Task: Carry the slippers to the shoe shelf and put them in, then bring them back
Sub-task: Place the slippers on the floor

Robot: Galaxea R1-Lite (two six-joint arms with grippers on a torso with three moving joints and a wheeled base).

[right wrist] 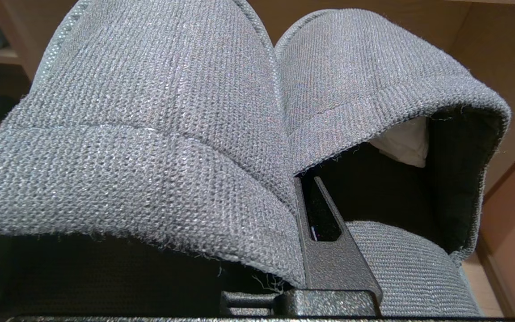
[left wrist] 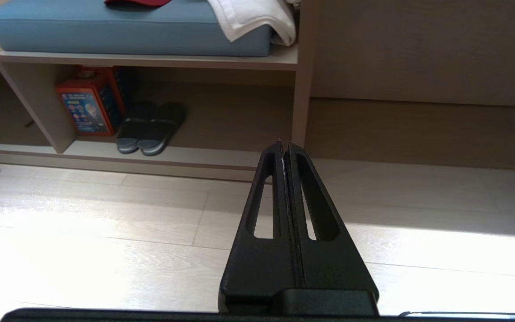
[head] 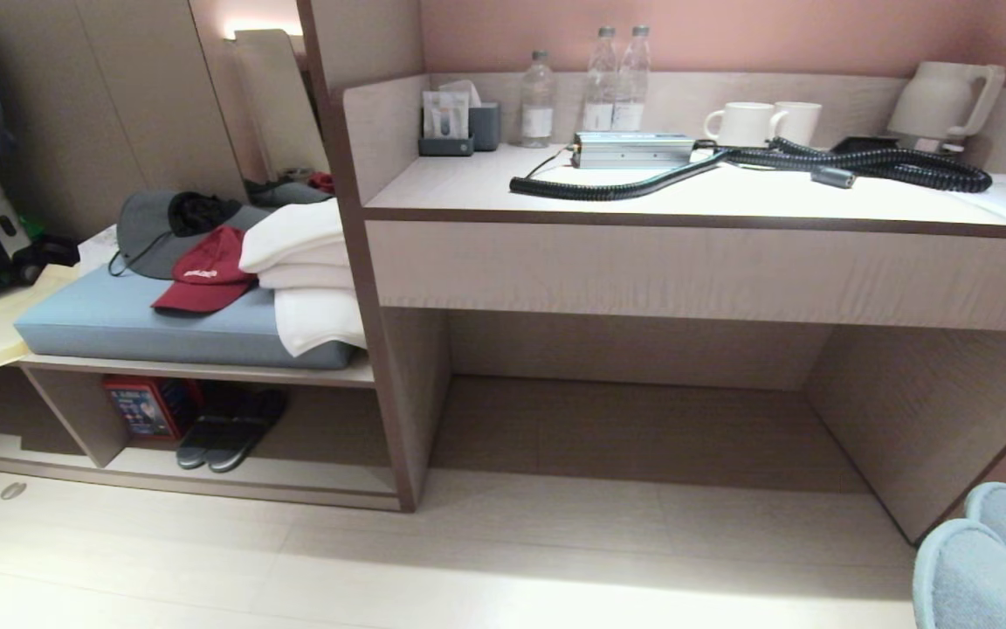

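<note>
The slate grey-blue slippers (right wrist: 150,112) fill the right wrist view, side by side with toes pointing away. My right gripper (right wrist: 297,188) is shut on them: one black finger (right wrist: 329,255) lies inside one slipper's opening, the other is hidden under the neighbouring slipper's band. In the head view the slippers (head: 983,568) show at the lower right corner, above the floor. The shoe shelf (head: 320,437) is the low cubby under the cushioned bench at the left. My left gripper (left wrist: 284,144) is shut and empty, held over the floor in front of the shoe shelf (left wrist: 221,116).
A darker pair of slippers (head: 228,432) and a red box (head: 149,406) sit in the cubby's left part. Caps and folded towels lie on the blue cushion (head: 101,323). A desk (head: 713,262) with bottles, mugs and a coiled cable spans the right over a tall recess.
</note>
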